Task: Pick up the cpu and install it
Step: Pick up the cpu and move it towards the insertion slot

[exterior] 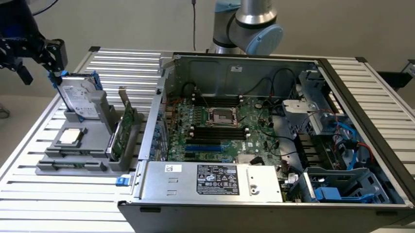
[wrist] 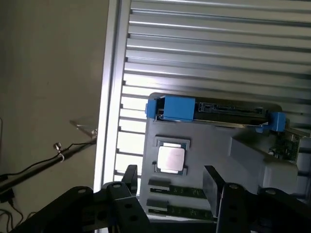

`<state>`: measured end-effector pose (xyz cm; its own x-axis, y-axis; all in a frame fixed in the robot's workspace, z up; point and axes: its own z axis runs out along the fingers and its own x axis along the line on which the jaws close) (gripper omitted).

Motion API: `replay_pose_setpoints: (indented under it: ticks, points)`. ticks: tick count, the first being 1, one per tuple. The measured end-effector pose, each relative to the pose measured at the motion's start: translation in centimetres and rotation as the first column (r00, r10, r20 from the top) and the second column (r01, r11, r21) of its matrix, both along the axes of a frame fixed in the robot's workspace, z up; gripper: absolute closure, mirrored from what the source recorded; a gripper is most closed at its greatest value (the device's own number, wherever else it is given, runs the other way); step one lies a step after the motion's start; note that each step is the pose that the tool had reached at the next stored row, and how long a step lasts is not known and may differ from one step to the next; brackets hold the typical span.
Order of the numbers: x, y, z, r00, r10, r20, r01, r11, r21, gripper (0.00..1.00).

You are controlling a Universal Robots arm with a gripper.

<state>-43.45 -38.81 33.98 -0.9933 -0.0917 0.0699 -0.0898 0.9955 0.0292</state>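
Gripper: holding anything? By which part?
Nothing held. The gripper is open, nothing between its fingers; the cpu lies flat in the grey holder.

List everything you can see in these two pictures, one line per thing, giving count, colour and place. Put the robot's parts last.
table: one, silver slats, under everything
case: one, grey, open, on the table at the exterior view's right
motherboard: one, green, inside the case
power supply: one, silver, in the case, nearest the exterior camera
holder: one, grey, on the table at the exterior view's left of the case
cpu: one, silver with tan rim, flat in the holder
hard drive: one, silver with blue brackets, on edge in the holder
circuit card: one, green, upright in the holder
arm: one, silver and pale blue, behind the case
gripper: one, black, open, above the holder, holding nothing
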Motion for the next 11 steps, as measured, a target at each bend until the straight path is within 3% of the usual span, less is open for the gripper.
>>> replay_pose_setpoints:
  ticks: [11]
  points:
    - [-0.3,-0.35,-2.00,0.9969,-0.078,0.0023,0.078,0.9969,0.0001,0.35]
